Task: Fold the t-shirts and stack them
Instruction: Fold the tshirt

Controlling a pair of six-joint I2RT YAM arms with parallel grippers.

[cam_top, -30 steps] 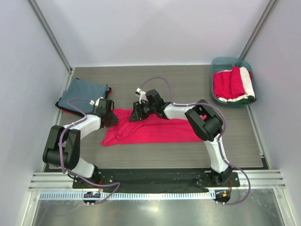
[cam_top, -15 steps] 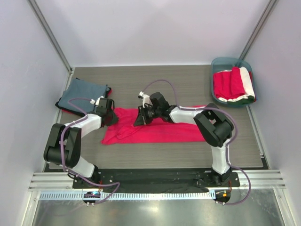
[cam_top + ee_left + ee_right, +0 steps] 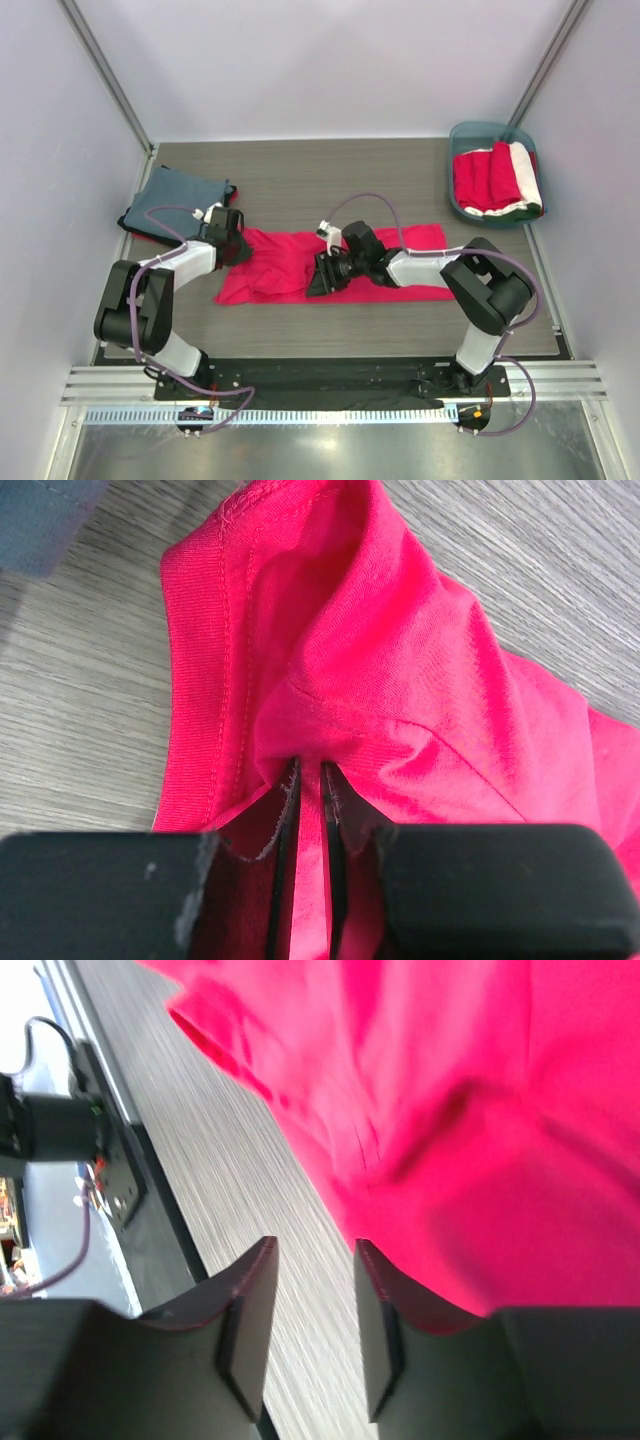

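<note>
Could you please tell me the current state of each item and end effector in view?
red t-shirt: laid out lengthwise, rumpled at its left end, folding not finished.
blue-grey t-shirt: folded, lying flat at rear left.
teal tub: holds shirts.
red and white shirts: bundled side by side inside the tub.
left end effector: shut on the red t-shirt's left end.
right end effector: open, holding nothing, at the red t-shirt's near edge.

Plain crimson t-shirt (image 3: 275, 270), slate-blue t-shirt (image 3: 175, 200), teal tub (image 3: 480, 128); its shirts (image 3: 490, 180) seemingly red, white.
</note>
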